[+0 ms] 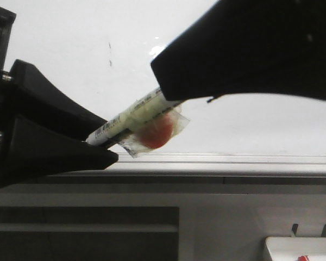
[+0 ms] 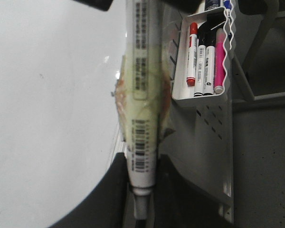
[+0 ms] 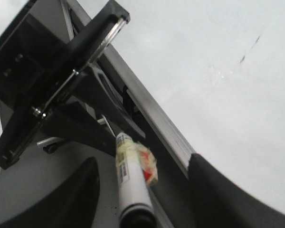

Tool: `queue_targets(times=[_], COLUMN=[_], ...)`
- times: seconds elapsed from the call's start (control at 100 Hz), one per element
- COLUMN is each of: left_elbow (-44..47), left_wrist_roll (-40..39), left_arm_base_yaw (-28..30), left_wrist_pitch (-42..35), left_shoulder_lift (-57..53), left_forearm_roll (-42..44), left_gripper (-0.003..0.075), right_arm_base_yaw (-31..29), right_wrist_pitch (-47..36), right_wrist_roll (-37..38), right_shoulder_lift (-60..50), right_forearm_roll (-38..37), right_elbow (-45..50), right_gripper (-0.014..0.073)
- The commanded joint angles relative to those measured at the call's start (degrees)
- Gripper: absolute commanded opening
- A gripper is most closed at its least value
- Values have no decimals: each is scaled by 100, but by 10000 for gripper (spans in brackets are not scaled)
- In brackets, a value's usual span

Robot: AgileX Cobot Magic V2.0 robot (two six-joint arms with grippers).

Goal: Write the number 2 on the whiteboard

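The whiteboard is glossy white with a silver frame edge; it also shows in the left wrist view and the right wrist view. No number 2 shows on it, only a faint short dark smudge. My left gripper is shut on one end of a white marker, seen between its jaws in the left wrist view. Clear tape with a red patch is wrapped round the marker. My right gripper is open, its fingers wide on either side of the marker's other end.
A white rack beside the board holds red, black and pink markers. A small white tray with a red bit sits at the lower right of the front view. A grey ledge runs below the board.
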Motion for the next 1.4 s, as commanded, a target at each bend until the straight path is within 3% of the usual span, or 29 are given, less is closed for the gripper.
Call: queue_targets(times=[0.0, 0.11, 0.27, 0.46, 0.54, 0.62, 0.69, 0.75, 0.96, 1.03, 1.08, 1.1, 1.14, 1.39], left_elbow=[-174, -174, -174, -174, -174, -174, -174, -174, -163, -138, -115, -115, -115, -115], left_wrist_roll=[-37, -37, -37, -37, -37, -37, -37, -37, -37, -37, -37, -37, -37, -37], left_arm_base_yaw=[-47, -47, -47, -47, -47, -31, 44, 133, 535, 676, 782, 841, 918, 1014], left_wrist_pitch=[-448, -489, -540, -553, -604, -583, -578, -479, 135, 135, 135, 135, 119, -142], left_shoulder_lift=[-105, -105, -105, -105, -122, -267, -506, -801, -2175, -2461, -2591, -2606, -2621, -2485], left_forearm_roll=[-20, -20, -20, -57, -57, -73, -242, -589, -1474, -1781, -1955, -1990, -2120, -2662], left_gripper=[-20, -20, -20, 7, 106, 282, 375, 403, 372, 267, 149, 57, -23, -20], right_arm_base_yaw=[5, 5, 5, 5, 5, 5, -22, -77, -322, -472, -594, -650, -755, -986], right_wrist_pitch=[-277, -162, 47, -6, -68, -68, -8, 6, 55, -41, -117, -164, -265, -417], right_wrist_roll=[-60, -60, -60, -60, -47, -30, -30, -30, -30, -30, -30, -30, -30, -41], right_shoulder_lift=[77, 139, 179, 179, 179, 168, 168, 168, 168, 168, 181, 195, 234, 724], right_forearm_roll=[-35, -35, -35, -25, -11, 106, 106, 106, -22, -157, -287, -316, -330, -607], right_elbow=[-319, -339, -339, -339, -339, -339, -339, -339, -703, -800, -868, -896, -960, -1444], right_gripper=[316, 254, -78, -74, -74, -74, -74, -74, -73, -73, -73, -73, -73, -73])
